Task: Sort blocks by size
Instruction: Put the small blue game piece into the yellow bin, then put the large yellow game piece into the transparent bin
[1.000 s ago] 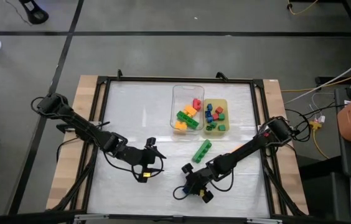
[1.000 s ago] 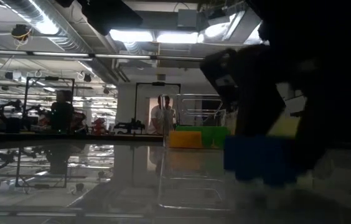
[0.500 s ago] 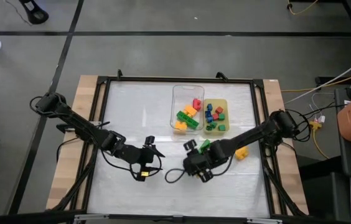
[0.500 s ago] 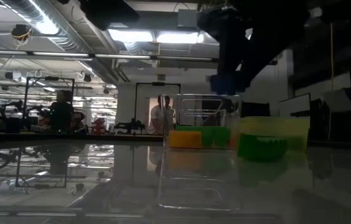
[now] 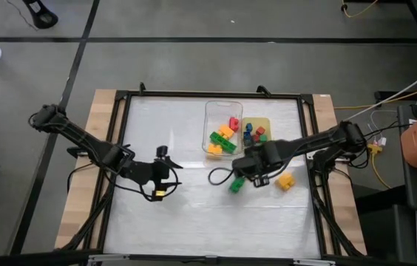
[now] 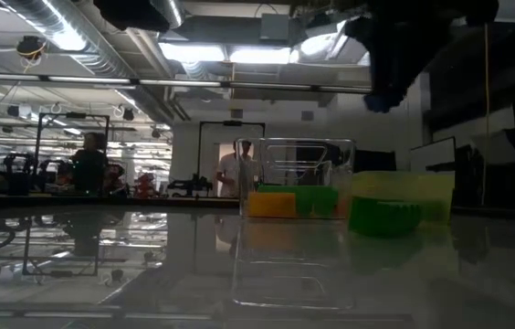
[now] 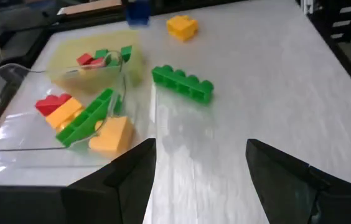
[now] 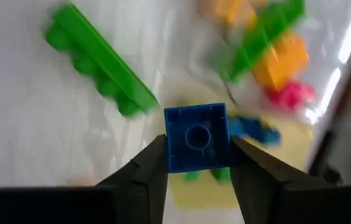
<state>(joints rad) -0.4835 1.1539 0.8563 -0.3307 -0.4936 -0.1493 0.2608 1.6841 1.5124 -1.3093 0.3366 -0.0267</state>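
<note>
- Right gripper (image 8: 197,163): above the middle of the bench (image 5: 164,222), at the near edge of the yellow tray (image 5: 265,124). Its fingers (image 8: 147,168) are clamped on a blue block (image 8: 196,137), which sits squarely between the two tips, one finger against each opposite side face, hollow underside facing the wrist camera.
- Left gripper (image 7: 197,168): over the left half of the bench, pointed toward the trays. Fingers spread wide apart, nothing between them.
- Long green bar (image 5: 236,184): loose on the bench just nearer than the trays, beside the right gripper.
- Yellow block (image 5: 285,181): loose on the bench toward the right edge, apart from the green bar.
- Clear tray (image 5: 210,111): toward the far edge, mid-bench; holds a second long green bar (image 7: 85,118), orange pieces (image 7: 110,135) and a red piece (image 5: 233,123).
- Yellow tray: touching the clear tray on its right side; holds small red, blue and green blocks (image 5: 253,134).
- A person (image 6: 236,169) stands in the room beyond the bench.
</note>
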